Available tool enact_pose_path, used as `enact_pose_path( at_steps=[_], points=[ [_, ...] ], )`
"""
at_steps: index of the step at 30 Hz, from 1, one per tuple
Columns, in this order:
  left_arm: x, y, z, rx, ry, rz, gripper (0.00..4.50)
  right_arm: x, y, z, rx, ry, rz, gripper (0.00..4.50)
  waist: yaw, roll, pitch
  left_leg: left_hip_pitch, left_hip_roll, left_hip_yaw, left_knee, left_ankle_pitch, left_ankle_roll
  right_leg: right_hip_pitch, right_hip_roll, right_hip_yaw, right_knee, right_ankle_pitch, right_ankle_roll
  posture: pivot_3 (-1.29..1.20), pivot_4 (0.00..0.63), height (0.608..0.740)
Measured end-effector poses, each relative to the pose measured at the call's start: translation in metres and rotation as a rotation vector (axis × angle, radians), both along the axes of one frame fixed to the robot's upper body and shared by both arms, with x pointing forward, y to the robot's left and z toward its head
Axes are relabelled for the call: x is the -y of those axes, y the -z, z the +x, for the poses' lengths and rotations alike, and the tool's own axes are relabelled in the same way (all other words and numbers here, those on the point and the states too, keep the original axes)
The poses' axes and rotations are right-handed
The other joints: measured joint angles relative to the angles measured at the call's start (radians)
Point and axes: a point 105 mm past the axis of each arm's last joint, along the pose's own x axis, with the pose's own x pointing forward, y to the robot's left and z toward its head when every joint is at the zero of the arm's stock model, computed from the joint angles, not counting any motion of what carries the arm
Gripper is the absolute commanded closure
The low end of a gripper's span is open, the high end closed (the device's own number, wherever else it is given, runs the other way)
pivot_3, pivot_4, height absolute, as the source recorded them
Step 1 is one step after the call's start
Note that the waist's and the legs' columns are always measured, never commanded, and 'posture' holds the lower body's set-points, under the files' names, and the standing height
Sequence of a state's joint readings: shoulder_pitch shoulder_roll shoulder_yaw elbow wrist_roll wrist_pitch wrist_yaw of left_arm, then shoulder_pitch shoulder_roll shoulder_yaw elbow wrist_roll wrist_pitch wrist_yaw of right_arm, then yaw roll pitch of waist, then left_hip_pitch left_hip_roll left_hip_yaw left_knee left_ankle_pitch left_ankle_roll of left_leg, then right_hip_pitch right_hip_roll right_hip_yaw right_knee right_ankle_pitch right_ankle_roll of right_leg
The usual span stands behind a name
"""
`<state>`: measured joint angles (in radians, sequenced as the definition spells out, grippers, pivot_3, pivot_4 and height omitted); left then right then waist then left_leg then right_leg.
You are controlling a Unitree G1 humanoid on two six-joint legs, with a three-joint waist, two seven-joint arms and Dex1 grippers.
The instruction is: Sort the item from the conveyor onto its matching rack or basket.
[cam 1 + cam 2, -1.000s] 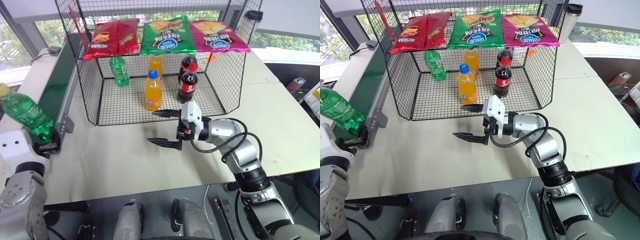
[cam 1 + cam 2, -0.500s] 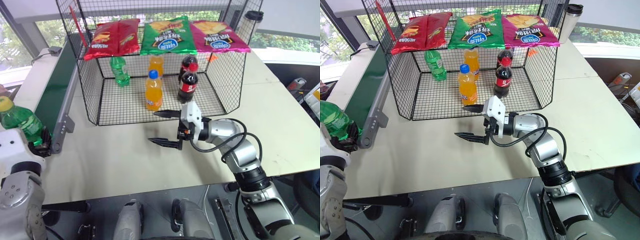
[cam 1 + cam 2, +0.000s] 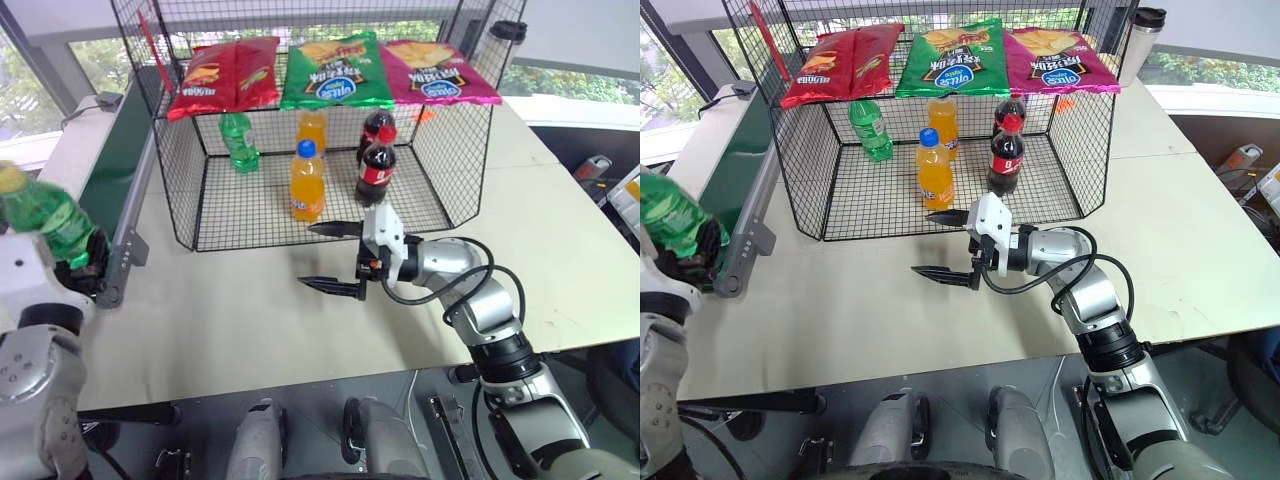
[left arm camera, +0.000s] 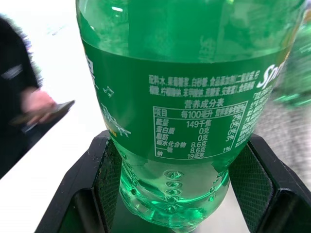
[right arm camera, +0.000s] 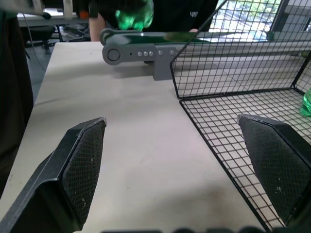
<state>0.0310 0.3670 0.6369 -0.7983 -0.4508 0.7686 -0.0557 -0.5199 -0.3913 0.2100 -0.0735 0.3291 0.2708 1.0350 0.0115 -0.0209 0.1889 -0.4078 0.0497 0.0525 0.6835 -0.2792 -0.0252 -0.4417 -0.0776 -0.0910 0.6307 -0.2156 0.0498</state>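
A pale beige worktop [image 3: 250,320] carries the scene, with windows and green foliage behind it and a second, lighter slab abutting on the right. Along its left edge runs the conveyor [image 3: 118,165], dark green between grey rails, its rounded end roller near the left claw [image 3: 82,268]. That claw is clamped on the lower body of the green soda bottle [image 3: 48,215], which tilts with its yellow cap toward the far left, lifted just off the end of the belt. The black wire cage [image 3: 320,130] stands at the back centre, three crisp bags [image 3: 330,70] (red, green, magenta) lying on its upper shelf; on its mesh floor stand another green bottle [image 3: 238,140], two orange bottles [image 3: 306,182] and two cola bottles [image 3: 375,170]. The right claw [image 3: 335,257] hovers level over the bare worktop just in front of the cage, pointing left, its two black fingers spread wide and holding nothing. A black-lidded tumbler [image 3: 1140,40] stands beyond the cage's right corner. The left wrist view adds what the head views cannot: the bottle's label with its printed nutrition table, the ribbed base seated between the textured pads [image 4: 109,182], and a person's hand [image 4: 41,103] holding a dark flat object behind. The right wrist view shows the conveyor's end roller with a row of small buttons and a dark-clothed person [image 5: 160,14] standing beyond.
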Motion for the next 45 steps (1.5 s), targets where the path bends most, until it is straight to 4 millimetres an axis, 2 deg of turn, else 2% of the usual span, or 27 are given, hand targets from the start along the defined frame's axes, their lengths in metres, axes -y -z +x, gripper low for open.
enact_pose_path(
  at_steps=[5, 9, 14, 19, 25, 28, 34, 39, 42, 43, 45],
  points=[
    [0.025, -0.003, 0.013, -0.021, 0.147, -0.004, 1.94, 0.008, 0.009, 0.008, -0.040, 0.076, -0.061, 0.00, 0.001, 0.000, 0.000, 0.000, 0.000, 0.000, 0.000, 0.000, 0.000, 0.000, 0.000, 0.000, 0.000, 0.000, 0.000, 0.00, 0.150, 0.740],
    [0.056, -0.006, 0.028, -0.021, 0.277, 0.010, 1.94, 0.011, 0.018, 0.016, -0.050, 0.134, -0.120, 0.00, 0.002, 0.000, 0.000, 0.000, 0.000, 0.000, 0.000, 0.000, 0.000, 0.000, 0.000, 0.000, 0.000, 0.001, 0.002, 0.00, 0.150, 0.740],
    [0.088, 0.009, 0.059, -0.070, 0.382, 0.003, 1.94, 0.015, 0.026, 0.023, -0.050, 0.188, -0.180, 0.00, 0.001, 0.000, 0.000, 0.000, 0.000, 0.000, 0.000, 0.000, 0.000, 0.000, 0.001, 0.000, 0.000, 0.001, 0.002, 0.00, 0.150, 0.740],
    [0.109, 0.025, 0.084, -0.090, 0.417, 0.009, 1.94, 0.018, 0.030, 0.028, -0.059, 0.235, -0.208, 0.00, 0.001, 0.000, 0.000, 0.000, 0.000, 0.000, 0.000, 0.000, 0.000, 0.000, 0.001, 0.000, 0.000, 0.002, 0.003, 0.00, 0.150, 0.740],
    [0.123, 0.048, 0.114, -0.124, 0.420, 0.000, 1.94, 0.019, 0.033, 0.034, -0.056, 0.301, -0.231, 0.00, 0.001, 0.000, 0.000, -0.001, 0.000, 0.001, 0.000, 0.000, 0.000, 0.000, 0.001, 0.000, 0.000, 0.002, 0.003, 0.00, 0.150, 0.740],
    [0.127, 0.052, 0.126, -0.119, 0.421, -0.007, 1.94, 0.019, 0.034, 0.036, -0.055, 0.318, -0.233, 0.00, 0.000, 0.000, 0.000, -0.001, 0.000, 0.001, 0.000, 0.000, 0.000, 0.000, 0.001, 0.000, 0.000, 0.002, 0.003, 0.00, 0.150, 0.740],
    [0.130, 0.057, 0.142, -0.109, 0.415, -0.005, 1.94, 0.019, 0.034, 0.036, -0.058, 0.324, -0.237, 0.00, 0.001, 0.000, 0.000, -0.001, 0.000, 0.001, 0.000, 0.000, 0.000, 0.000, 0.001, 0.000, 0.000, 0.002, 0.003, 0.00, 0.150, 0.740],
    [0.127, 0.071, 0.152, -0.146, 0.394, -0.003, 1.94, 0.020, 0.034, 0.036, -0.060, 0.325, -0.238, 0.00, 0.001, 0.000, 0.000, -0.001, 0.000, 0.001, 0.000, 0.000, 0.000, 0.000, 0.001, 0.000, 0.000, 0.002, 0.003, 0.00, 0.150, 0.740],
    [0.128, 0.076, 0.153, -0.155, 0.393, -0.006, 0.40, 0.020, 0.034, 0.036, -0.061, 0.325, -0.239, 0.00, 0.001, 0.000, 0.000, -0.001, 0.000, 0.001, 0.000, 0.000, 0.000, 0.000, 0.001, 0.000, 0.000, 0.002, 0.003, 0.00, 0.150, 0.740],
    [0.129, 0.074, 0.153, -0.147, 0.393, -0.004, 0.04, 0.020, 0.034, 0.036, -0.062, 0.325, -0.239, 0.00, 0.001, 0.000, 0.000, -0.001, 0.000, 0.001, 0.000, 0.000, 0.000, 0.000, 0.001, 0.000, 0.000, 0.002, 0.003, 0.00, 0.150, 0.740],
    [0.129, 0.069, 0.154, -0.123, 0.392, 0.004, 0.04, 0.020, 0.035, 0.036, -0.063, 0.324, -0.240, 0.00, 0.001, 0.000, 0.000, 0.000, 0.000, 0.001, 0.000, 0.000, 0.000, 0.000, 0.001, 0.000, 0.000, 0.002, 0.003, 0.00, 0.150, 0.740]
  ],
)
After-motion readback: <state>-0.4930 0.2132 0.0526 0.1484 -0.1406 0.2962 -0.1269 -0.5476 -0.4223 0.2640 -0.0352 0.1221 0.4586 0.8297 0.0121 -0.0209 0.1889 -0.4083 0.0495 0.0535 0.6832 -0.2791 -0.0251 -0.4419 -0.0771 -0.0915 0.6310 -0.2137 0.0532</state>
